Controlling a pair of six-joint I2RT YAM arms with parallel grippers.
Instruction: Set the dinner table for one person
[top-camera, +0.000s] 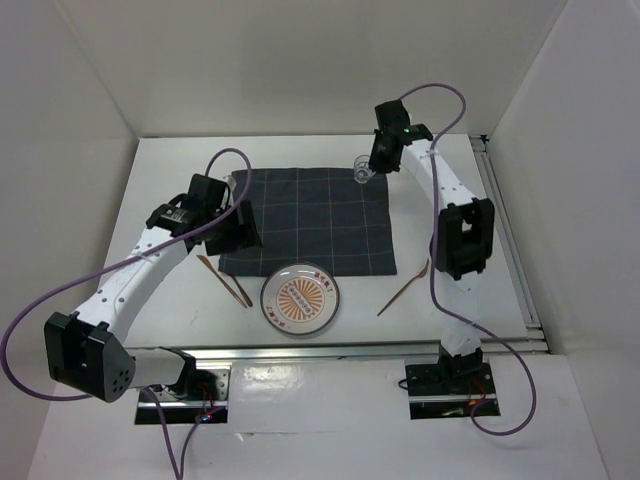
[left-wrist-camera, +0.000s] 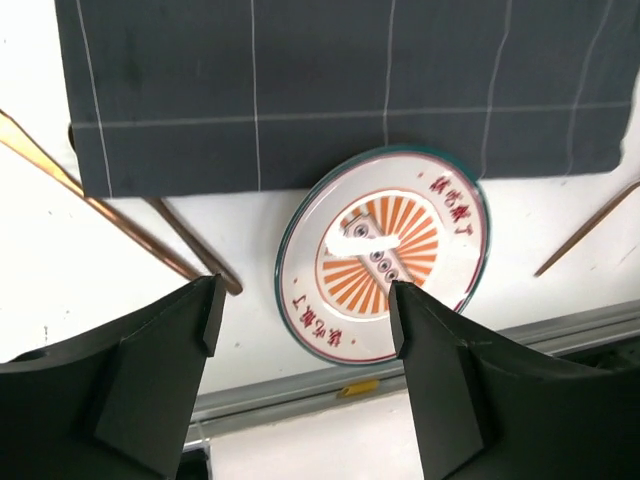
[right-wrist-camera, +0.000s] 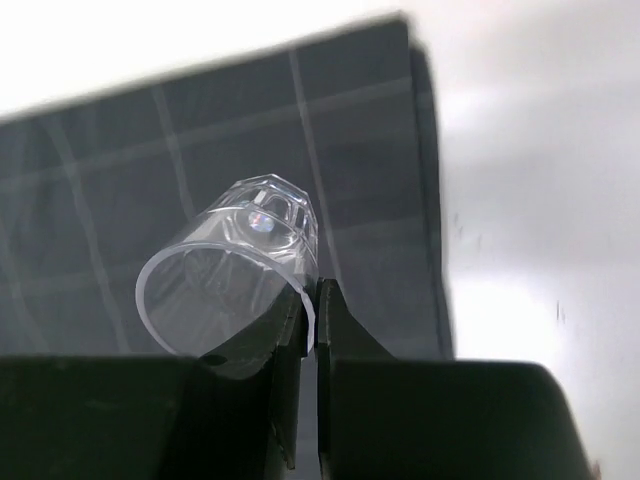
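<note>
The white surface (top-camera: 300, 152) fills the whole workspace under both arms, with a metal rail (top-camera: 380, 345) along its near edge. It is rigid, fixed and flat, so nothing about it needs gripping. It looks smooth and matte, so light items may well slide on it if nudged.

A dark grid-lined cloth (top-camera: 310, 220) lies flat in the middle. A round patterned plate (top-camera: 300, 300) sits at the cloth's near edge, its rim just meeting the fabric. Slim copper-coloured utensils (top-camera: 225, 280) lie on the bare surface to the plate's left, and another lies to its right.

The right tool (right-wrist-camera: 312, 290) is pinched tight on the thin wall of a small clear glass (right-wrist-camera: 235, 275) at its rim, holding it tilted over the cloth's far right corner. Whether the base touches the cloth cannot be told. The glass is probably light, slick and fragile, so a rim pinch is a reasonable hold but calls for gentle, upright lowering.

The left tool (left-wrist-camera: 305, 310) hangs with its jaws spread and nothing between them, above the cloth's near left corner.
</note>
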